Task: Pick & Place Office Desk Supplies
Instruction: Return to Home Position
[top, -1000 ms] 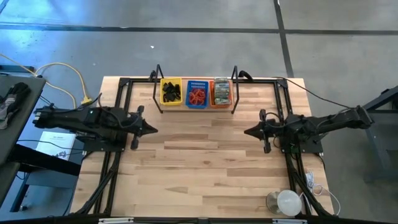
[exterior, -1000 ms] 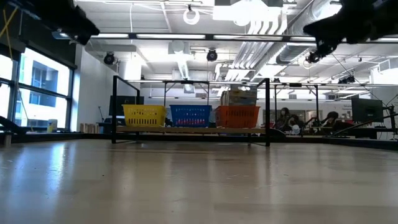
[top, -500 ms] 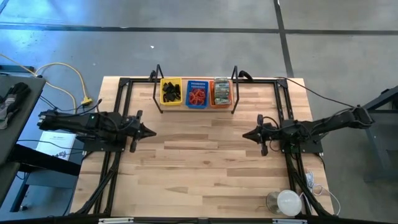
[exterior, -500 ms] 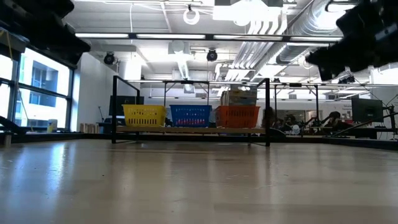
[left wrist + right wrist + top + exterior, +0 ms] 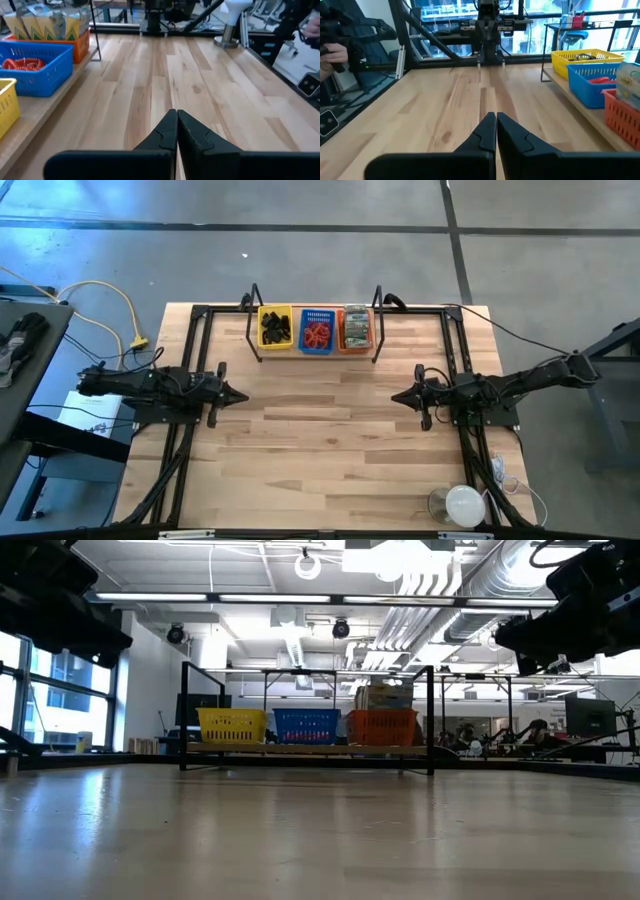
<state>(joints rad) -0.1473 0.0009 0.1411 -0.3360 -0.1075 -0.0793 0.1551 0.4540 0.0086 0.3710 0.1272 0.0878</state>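
Observation:
The office desk supplies lie in three small trays on a raised rack at the table's far edge: black pieces in the yellow tray (image 5: 275, 326), red loops in the blue tray (image 5: 317, 331), grey-green and yellow-green pieces in the orange tray (image 5: 357, 328). My left gripper (image 5: 243, 394) hovers shut over the table's left side, pointing right. My right gripper (image 5: 394, 397) hovers shut over the right side, pointing left. Neither holds anything.
A round white object (image 5: 463, 504) stands at the table's near right corner. The black rack frame (image 5: 312, 355) stands around the trays. Bare wooden tabletop (image 5: 320, 440) spreads between the two grippers. Black arm mounts run along both side edges.
Both arms have sunk toward the table. My left gripper has also drawn back a little toward the table's left edge. Both grippers have stayed shut.

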